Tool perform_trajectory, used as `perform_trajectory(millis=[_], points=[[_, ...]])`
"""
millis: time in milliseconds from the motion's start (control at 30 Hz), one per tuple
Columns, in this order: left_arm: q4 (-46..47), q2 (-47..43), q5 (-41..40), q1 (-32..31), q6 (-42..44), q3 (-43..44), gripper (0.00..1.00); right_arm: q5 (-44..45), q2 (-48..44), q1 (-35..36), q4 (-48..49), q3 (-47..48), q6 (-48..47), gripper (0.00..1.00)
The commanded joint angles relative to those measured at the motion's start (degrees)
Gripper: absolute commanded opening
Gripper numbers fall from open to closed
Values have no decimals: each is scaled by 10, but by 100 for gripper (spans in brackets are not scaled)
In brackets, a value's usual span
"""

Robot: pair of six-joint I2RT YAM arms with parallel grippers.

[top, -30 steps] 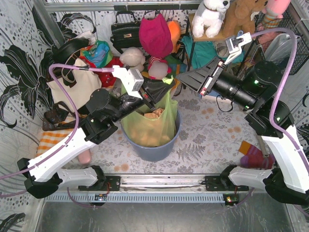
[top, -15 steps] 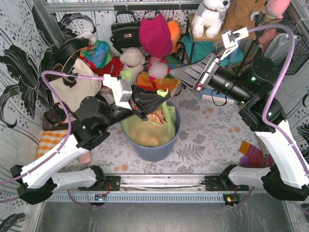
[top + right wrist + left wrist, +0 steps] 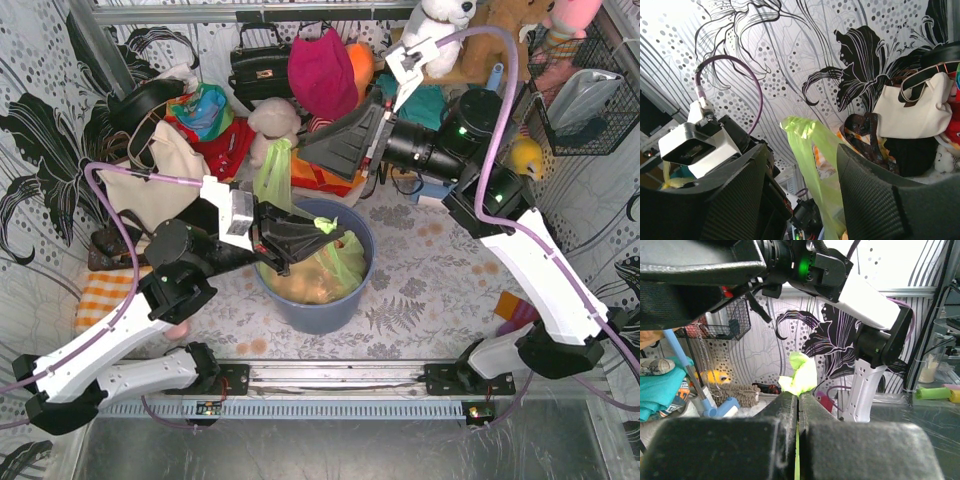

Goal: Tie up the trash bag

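The trash bag point(image 3: 335, 265), thin light-green plastic with tan paper showing through, sits in the blue-grey bin point(image 3: 305, 312). Over the bin, my left gripper point(image 3: 318, 230) is shut on one bag handle, and a green tuft point(image 3: 799, 374) pokes out past the closed pads point(image 3: 782, 412). The other handle point(image 3: 274, 172) stands up loose behind the bin. My right gripper point(image 3: 305, 152) hovers beside it. In the right wrist view that green strip point(image 3: 807, 131) rises between the spread fingers point(image 3: 747, 175) of the right gripper point(image 3: 800, 152), which is open and not pinching it.
Behind the bin is a crowded pile: a cream tote bag point(image 3: 165, 178), a black handbag point(image 3: 260, 65), a magenta hat point(image 3: 322, 72) and plush toys point(image 3: 272, 118). A wire basket point(image 3: 590, 105) hangs at the right. Patterned curtains wall both sides.
The right gripper has opened and let go of its handle, swinging left and back. The left gripper has drawn its handle down toward the bin. The bag has slumped lower.
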Motion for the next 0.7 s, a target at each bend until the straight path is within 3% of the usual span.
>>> perform_trajectory(millis=[0,333,667], points=[[34,-19,15,4,-18,-9,0,-27,21,12,26,42,-37,58],[23,-7,18,4,-20,-1,0,-25,59,48,17,74,-39,54],[26,0,1,4,-16,-7,0,13,56,49,10,60,-35,37]])
